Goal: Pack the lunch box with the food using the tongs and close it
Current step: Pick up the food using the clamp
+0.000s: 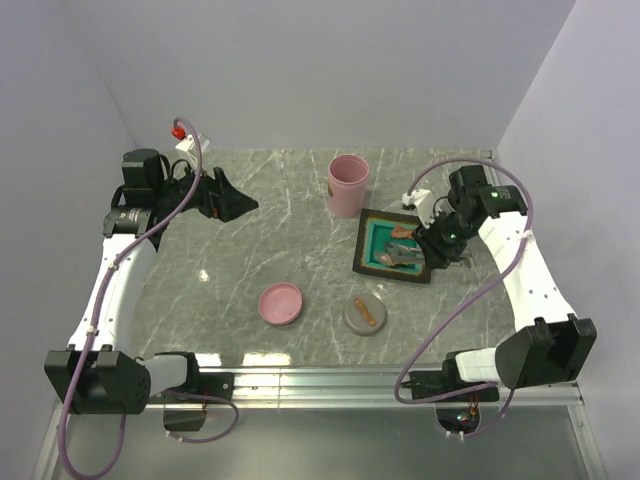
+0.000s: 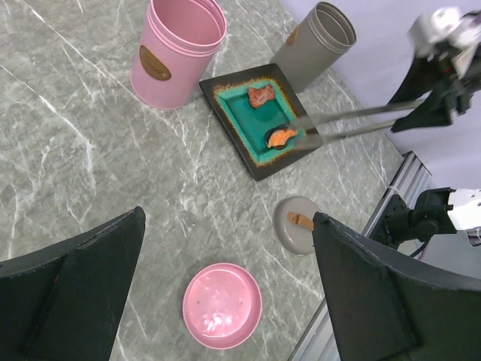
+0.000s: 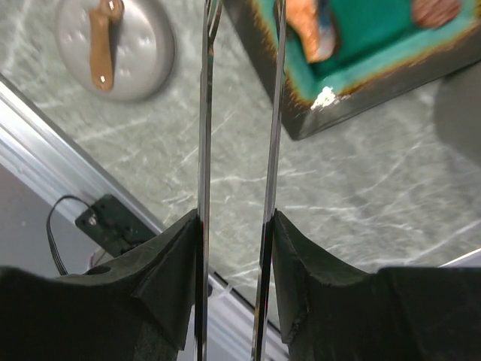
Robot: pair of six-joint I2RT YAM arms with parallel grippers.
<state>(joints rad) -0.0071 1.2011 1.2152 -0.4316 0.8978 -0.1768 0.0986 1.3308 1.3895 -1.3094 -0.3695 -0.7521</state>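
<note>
At the far left the left gripper (image 1: 232,200) hangs over the marble table (image 1: 250,250) with its claw fully released, holding nothing. Moving right, a pink lid (image 1: 281,302) and a grey lid (image 1: 365,315) carrying a brown strip (image 2: 301,220) lie near the front edge. The pink canister (image 1: 347,185), probably the lunch box, stands open behind them. Next comes the black tray (image 2: 239,147), where the food sits: a red piece (image 2: 261,95) and an orange piece (image 2: 282,137). These toy morsels look light, smooth and rounded, so they would likely squirt out of a hard pinch. A gentle squeeze across the middle of the long sides seems safest. The tongs (image 3: 203,113) reach the orange piece with their tips, though whether they pinch it is unclear. They are thin, springy and slick, and the right gripper (image 3: 234,222) is only partly closed across both arms.
</note>
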